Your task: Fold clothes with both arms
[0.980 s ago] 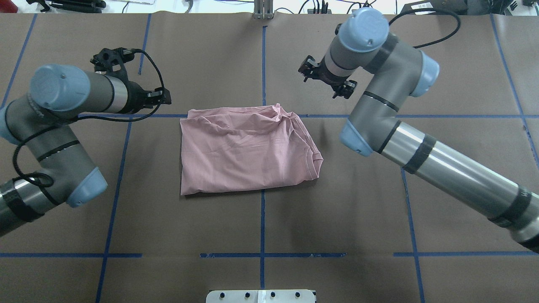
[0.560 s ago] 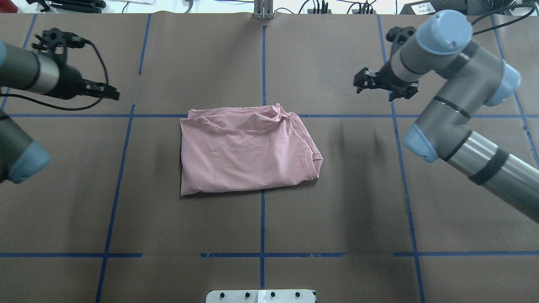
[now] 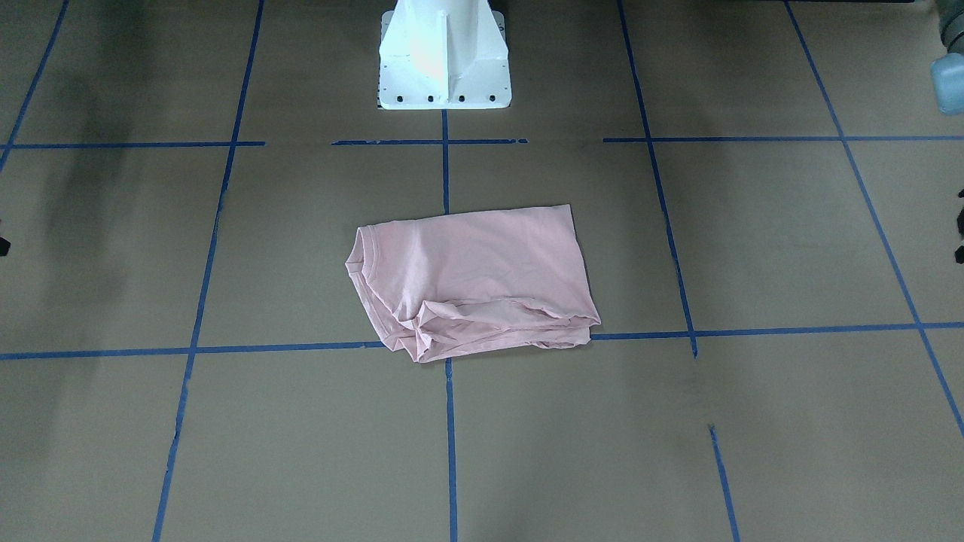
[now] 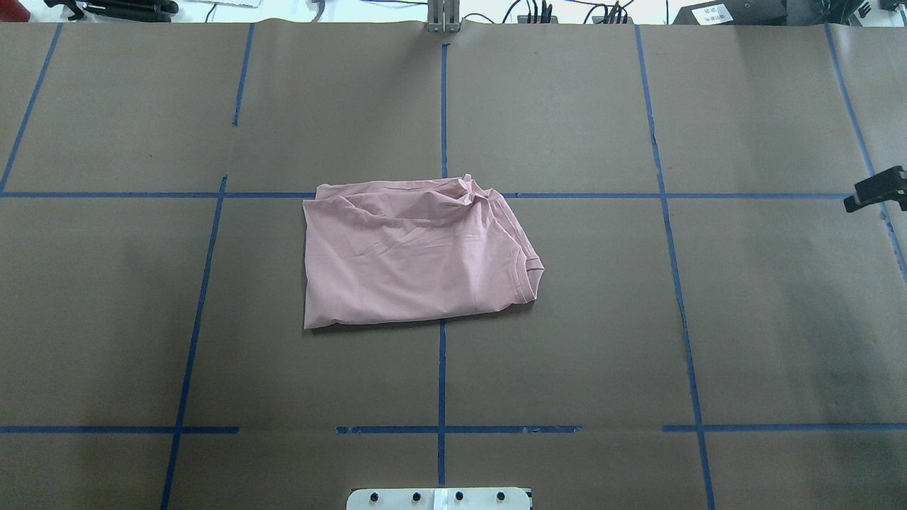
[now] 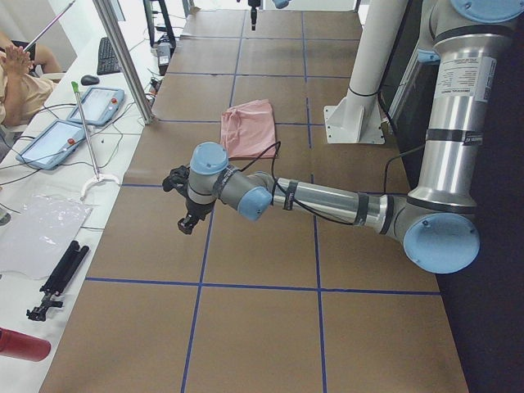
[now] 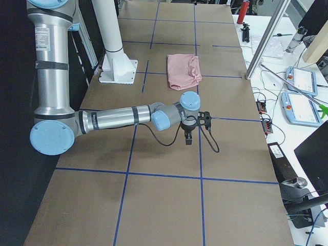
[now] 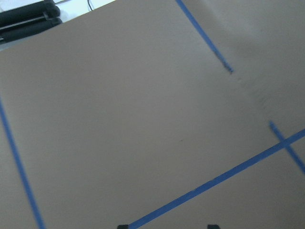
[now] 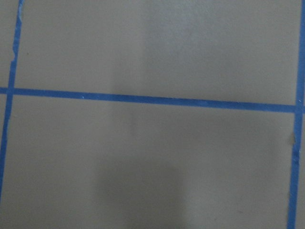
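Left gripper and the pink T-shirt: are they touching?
Apart. The exterior left view shows the left gripper over bare table, a blue tape line lying between it and the T-shirt.

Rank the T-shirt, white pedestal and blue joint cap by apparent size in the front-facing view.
1. T-shirt, clearly largest.
2. white pedestal, cropped by the top edge.
3. blue joint cap, only partly in frame.

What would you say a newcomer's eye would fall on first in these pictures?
The pale pink T-shirt, folded into a rough rectangle, lies alone near the middle of the brown table, over a crossing of blue tape lines. Next, the left arm and right arm each stretch out low over the table towards opposite ends, both well clear of the shirt.
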Available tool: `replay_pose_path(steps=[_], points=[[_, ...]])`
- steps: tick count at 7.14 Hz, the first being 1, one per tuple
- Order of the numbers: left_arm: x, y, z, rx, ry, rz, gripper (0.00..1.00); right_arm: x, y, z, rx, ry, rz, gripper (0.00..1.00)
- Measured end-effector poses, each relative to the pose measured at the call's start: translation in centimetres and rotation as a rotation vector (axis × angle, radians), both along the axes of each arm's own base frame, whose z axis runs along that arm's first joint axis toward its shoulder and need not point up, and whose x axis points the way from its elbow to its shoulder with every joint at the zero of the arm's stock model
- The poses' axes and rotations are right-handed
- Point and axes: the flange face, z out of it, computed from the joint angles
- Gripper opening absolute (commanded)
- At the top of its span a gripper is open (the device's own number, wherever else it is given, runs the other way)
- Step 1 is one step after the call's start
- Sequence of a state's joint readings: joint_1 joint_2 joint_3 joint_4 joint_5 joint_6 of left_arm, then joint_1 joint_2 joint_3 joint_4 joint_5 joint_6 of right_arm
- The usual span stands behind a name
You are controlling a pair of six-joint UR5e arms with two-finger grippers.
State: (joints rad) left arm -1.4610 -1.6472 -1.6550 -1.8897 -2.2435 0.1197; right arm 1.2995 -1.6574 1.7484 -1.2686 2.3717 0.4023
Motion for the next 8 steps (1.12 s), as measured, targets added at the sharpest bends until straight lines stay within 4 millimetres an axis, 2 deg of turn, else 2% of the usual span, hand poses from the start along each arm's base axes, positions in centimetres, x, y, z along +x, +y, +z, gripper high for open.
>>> replay_pose_path(steps=[1, 2, 3, 4, 6, 8], points=[[-3.0, 0.6, 0.0, -0.043, -0.018, -0.006, 1.00, 1.9, 2.0, 1.8, 0.001, 0.007, -0.015, 1.00], [-4.4, 1.5, -0.8, -0.088, -0.009, -0.007, 1.00, 3.7, 3.4, 3.4, 0.009, 0.026, -0.042, 1.00], [-4.8, 2.2, -1.3, -0.141, 0.005, -0.007, 1.00, 5.3, 4.2, 4.6, 0.015, 0.048, -0.080, 1.00], [-4.9, 2.7, -1.4, -0.200, 0.015, -0.020, 1.00, 6.2, 4.7, 5.2, 0.022, 0.069, -0.122, 1.00], [-4.9, 4.2, -0.1, -0.368, 0.051, -0.134, 1.00, 5.4, 5.1, 5.5, 0.031, 0.105, -0.195, 1.00], [-4.5, 6.4, 1.8, -0.427, 0.094, -0.167, 1.00, 5.3, 5.4, 5.1, 0.036, 0.108, -0.206, 1.00]])
